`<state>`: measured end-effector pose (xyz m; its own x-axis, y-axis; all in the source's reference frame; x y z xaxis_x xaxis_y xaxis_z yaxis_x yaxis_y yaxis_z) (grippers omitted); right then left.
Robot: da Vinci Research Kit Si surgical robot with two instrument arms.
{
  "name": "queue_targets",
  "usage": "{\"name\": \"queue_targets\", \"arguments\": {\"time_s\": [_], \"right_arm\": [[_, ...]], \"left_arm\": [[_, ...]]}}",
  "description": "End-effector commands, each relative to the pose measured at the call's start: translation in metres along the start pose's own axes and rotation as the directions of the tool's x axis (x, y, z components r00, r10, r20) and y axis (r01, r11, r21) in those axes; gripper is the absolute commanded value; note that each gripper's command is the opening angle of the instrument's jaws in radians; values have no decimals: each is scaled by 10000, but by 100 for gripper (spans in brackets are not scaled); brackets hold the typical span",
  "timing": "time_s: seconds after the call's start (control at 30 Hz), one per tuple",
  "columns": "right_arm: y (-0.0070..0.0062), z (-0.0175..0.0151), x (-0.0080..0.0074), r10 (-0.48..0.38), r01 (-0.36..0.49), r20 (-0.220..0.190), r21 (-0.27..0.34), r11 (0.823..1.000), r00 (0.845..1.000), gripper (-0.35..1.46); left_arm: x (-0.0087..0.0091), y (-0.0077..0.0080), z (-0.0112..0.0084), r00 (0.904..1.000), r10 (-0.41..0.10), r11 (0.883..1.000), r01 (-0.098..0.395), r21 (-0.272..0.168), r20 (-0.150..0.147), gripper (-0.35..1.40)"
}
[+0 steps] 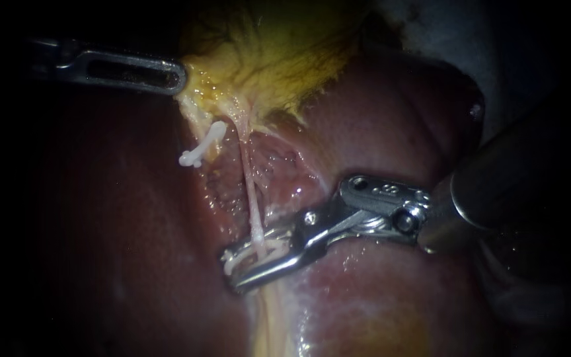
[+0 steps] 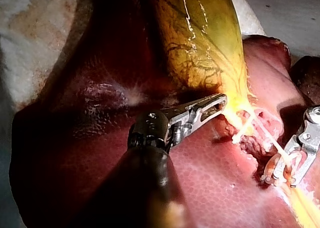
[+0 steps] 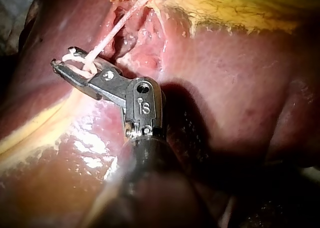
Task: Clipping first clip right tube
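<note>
The thin pale right tube (image 1: 252,198) runs down from the yellow gallbladder (image 1: 279,59) over the red liver (image 1: 378,132). My right instrument (image 1: 230,270) comes in from the right. Its jaws straddle the lower end of this tube and are still open, holding an open white clip (image 1: 227,262) around it; the same grip shows in the right wrist view (image 3: 63,58). Another white clip (image 1: 203,147) sits on the short left tube. My left instrument (image 1: 181,76) has its jaws shut on the gallbladder's lower edge (image 2: 227,108) and holds it taut.
The liver surface (image 2: 210,178) is wet and glistening around both instruments. A raw dissected bed (image 1: 279,172) lies between the tubes. Pale yellow tissue (image 1: 272,324) continues below the right instrument's jaws.
</note>
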<state>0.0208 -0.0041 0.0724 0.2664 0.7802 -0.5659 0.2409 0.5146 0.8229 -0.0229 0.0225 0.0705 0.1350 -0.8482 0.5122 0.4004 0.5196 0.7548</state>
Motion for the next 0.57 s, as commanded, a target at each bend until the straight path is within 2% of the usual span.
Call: {"name": "queue_targets", "arguments": {"time_s": [0.03, 0.3, 0.57], "right_arm": [[0, 0, 1, 169, -169, 9, 12, 9999, 9999, -35], [1, -1, 0, 221, -216, 318, -170, 9996, 9992, -35], [1, -1, 0, 280, -273, 371, -201, 9994, 9989, -35]], "left_arm": [[0, 0, 0, 10000, 4, 10000, -4, 3, 0, -35], [0, 0, 0, 10000, 4, 10000, -4, 3, 0, -35], [0, 0, 0, 10000, 4, 10000, -4, 1, 1, -35]]}}
